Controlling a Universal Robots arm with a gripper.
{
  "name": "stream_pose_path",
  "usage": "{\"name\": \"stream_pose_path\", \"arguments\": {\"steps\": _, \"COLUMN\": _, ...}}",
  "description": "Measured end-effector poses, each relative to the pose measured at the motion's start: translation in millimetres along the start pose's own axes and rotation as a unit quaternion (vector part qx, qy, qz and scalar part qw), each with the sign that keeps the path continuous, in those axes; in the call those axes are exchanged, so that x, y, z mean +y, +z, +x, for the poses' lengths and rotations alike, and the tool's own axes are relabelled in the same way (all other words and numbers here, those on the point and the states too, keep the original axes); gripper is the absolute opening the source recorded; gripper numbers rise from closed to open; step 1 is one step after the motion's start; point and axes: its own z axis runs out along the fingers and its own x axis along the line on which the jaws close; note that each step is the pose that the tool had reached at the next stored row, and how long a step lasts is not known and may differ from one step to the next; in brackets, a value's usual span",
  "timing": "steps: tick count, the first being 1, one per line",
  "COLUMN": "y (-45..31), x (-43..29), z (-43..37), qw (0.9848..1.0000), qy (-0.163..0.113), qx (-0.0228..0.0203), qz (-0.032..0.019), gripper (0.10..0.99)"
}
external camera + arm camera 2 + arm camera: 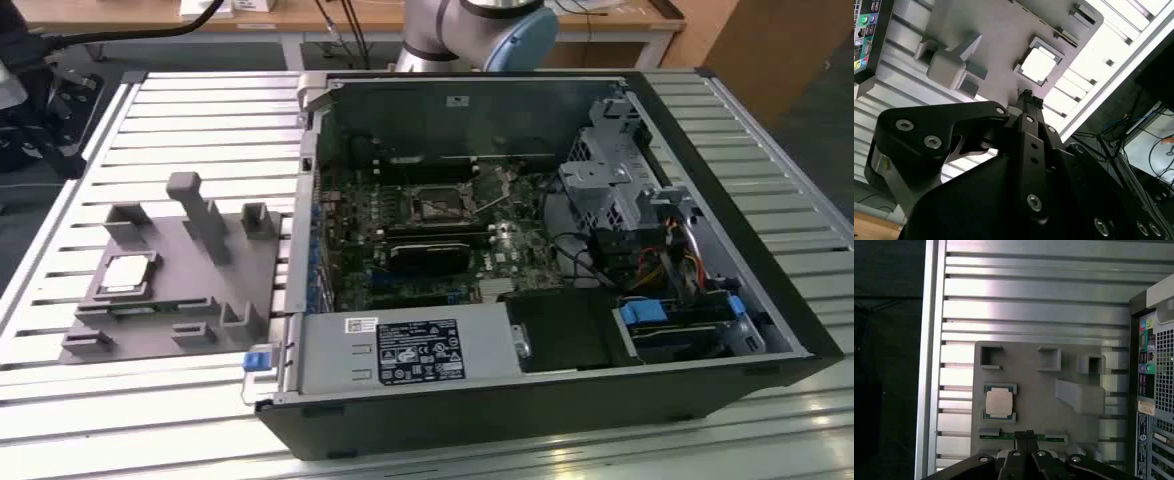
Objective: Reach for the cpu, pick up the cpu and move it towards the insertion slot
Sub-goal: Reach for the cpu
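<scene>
the cpu (999, 402) lies flat in a shallow square pocket of a grey fixture plate (1039, 390). the plate rests on the ribbed metal tabletop (1029, 290) beside the open computer case (561, 395). in the exterior view the cpu (127, 272) is toward that view's left, well apart from the insertion slot (438, 205), which sits inside the case on the green board.

the relation that matters here is the offset between chip and claw. in the first wrist view the claw (1025, 433) is apart from the cpu, not touching it. the chip lies ahead of the fingertips and a little to the side, away from the case. the second wrist view shows the same thing: the claw (1026, 94) points toward the cpu (1038, 65) with bare plate between them. the black fingers look pressed together at the tips, with nothing between them.

the chip is close to square, so we see no real long axis, and its edges run parallel to the plate's edges. its top is a pale, smooth metal lid that catches the light, and a thin darker rim shows around it. the plate is matte grey with blocky raised posts and open pockets. the slot is a dark square in a silvery frame, with a thin wire lever beside it.
</scene>
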Motion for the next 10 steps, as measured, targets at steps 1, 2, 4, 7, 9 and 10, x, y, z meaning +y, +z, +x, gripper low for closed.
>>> {"name": "stream_pose_path", "arguments": {"steps": 1, "y": 0.0, "x": 0.0, "z": 0.0, "qw": 1.0000, "qy": 0.000, "qx": 0.0000, "qz": 0.0000, "gripper": 0.106}}
{"name": "stream_pose_path", "arguments": {"steps": 2, "y": 0.0, "x": 0.0, "z": 0.0, "qw": 1.0000, "qy": 0.000, "qx": 0.0000, "qz": 0.0000, "gripper": 0.106}}
{"name": "stream_pose_path", "arguments": {"steps": 4, "y": 0.0, "x": 0.0, "z": 0.0, "qw": 1.0000, "qy": 0.000, "qx": 0.0000, "qz": 0.0000, "gripper": 0.106}}
{"name": "stream_pose_path", "arguments": {"steps": 7, "y": 0.7, "x": -0.1, "z": 0.2, "qw": 1.0000, "qy": 0.000, "qx": 0.0002, "qz": 0.0000, "gripper": 0.106}}
{"name": "stream_pose_path", "arguments": {"steps": 9, "y": 2.6, "x": -0.2, "z": 0.4, "qw": 1.0000, "qy": 0.000, "qx": 0.0027, "qz": -0.0001, "gripper": 0.106}}
{"name": "stream_pose_path", "arguments": {"steps": 10, "y": 3.9, "x": -0.2, "z": 0.6, "qw": 1.0000, "qy": 0.000, "qx": 0.0042, "qz": -0.0001, "gripper": 0.106}}
